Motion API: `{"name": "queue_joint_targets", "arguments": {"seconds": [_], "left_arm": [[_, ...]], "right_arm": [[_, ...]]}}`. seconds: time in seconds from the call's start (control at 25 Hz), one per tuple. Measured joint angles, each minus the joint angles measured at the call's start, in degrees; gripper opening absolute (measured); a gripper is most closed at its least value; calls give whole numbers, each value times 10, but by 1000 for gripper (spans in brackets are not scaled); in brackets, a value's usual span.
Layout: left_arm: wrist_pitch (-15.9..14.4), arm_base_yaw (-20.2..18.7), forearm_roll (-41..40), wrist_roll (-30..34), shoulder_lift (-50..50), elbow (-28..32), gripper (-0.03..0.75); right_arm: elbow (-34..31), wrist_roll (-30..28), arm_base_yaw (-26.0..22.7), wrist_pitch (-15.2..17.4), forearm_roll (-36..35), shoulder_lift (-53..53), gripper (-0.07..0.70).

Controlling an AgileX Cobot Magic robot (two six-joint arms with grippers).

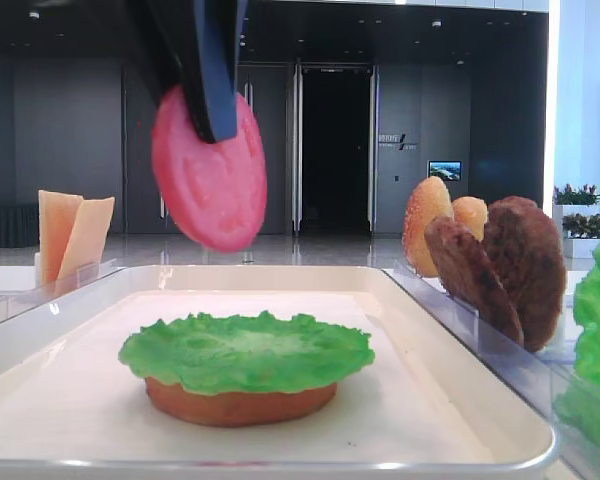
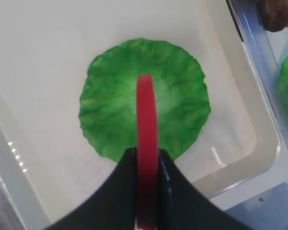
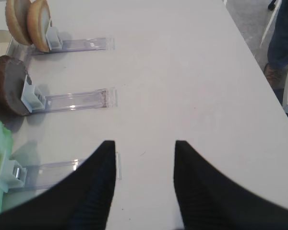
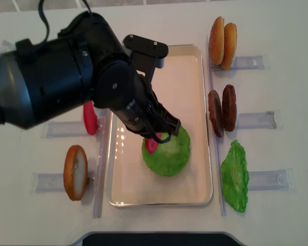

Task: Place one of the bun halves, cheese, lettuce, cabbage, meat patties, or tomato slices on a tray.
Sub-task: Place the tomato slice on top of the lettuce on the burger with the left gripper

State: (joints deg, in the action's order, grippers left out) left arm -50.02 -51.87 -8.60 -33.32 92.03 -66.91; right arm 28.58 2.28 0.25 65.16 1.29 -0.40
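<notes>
A pinkish-red tomato slice (image 1: pixel 210 180) hangs upright above the off-white tray (image 1: pixel 460 400), with my left gripper (image 1: pixel 218 125) shut on its upper part. In the left wrist view the tomato slice (image 2: pixel 147 115) shows edge-on between the black fingers (image 2: pixel 127 177), directly over the lettuce (image 2: pixel 110 110). That lettuce (image 1: pixel 245 350) lies on a flat bun half (image 1: pixel 240 405) in the middle of the tray. From above, the left arm covers most of the slice (image 4: pixel 151 145). My right gripper (image 3: pixel 144 143) stands open over bare table, holding nothing.
Right of the tray (image 4: pixel 195 102), clear racks hold two bun halves (image 4: pixel 223 36), two meat patties (image 4: pixel 222 110) and a green leaf (image 4: pixel 235 177). On the left stand another tomato slice (image 4: pixel 90 118), a bun half (image 4: pixel 75 171) and cheese slices (image 1: pixel 70 235).
</notes>
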Motion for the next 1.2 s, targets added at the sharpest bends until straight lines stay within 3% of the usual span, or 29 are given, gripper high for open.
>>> {"name": "queue_joint_targets", "arguments": {"seconds": [0.28, 0.48, 0.68, 0.84, 1.2], "left_arm": [[32, -19, 14, -1, 15, 0, 53], [33, -19, 16, 0, 18, 0, 53], [33, -12, 55, 50, 18, 0, 53], [33, 34, 149, 137, 19, 0, 52], [47, 158, 492, 453, 19, 45, 52]], "right_arm": [[0, 0, 0, 0, 0, 0, 307], [0, 0, 0, 0, 0, 0, 307], [0, 0, 0, 0, 0, 0, 307], [0, 0, 6, 0, 0, 0, 307], [0, 0, 13, 0, 0, 0, 307]]}}
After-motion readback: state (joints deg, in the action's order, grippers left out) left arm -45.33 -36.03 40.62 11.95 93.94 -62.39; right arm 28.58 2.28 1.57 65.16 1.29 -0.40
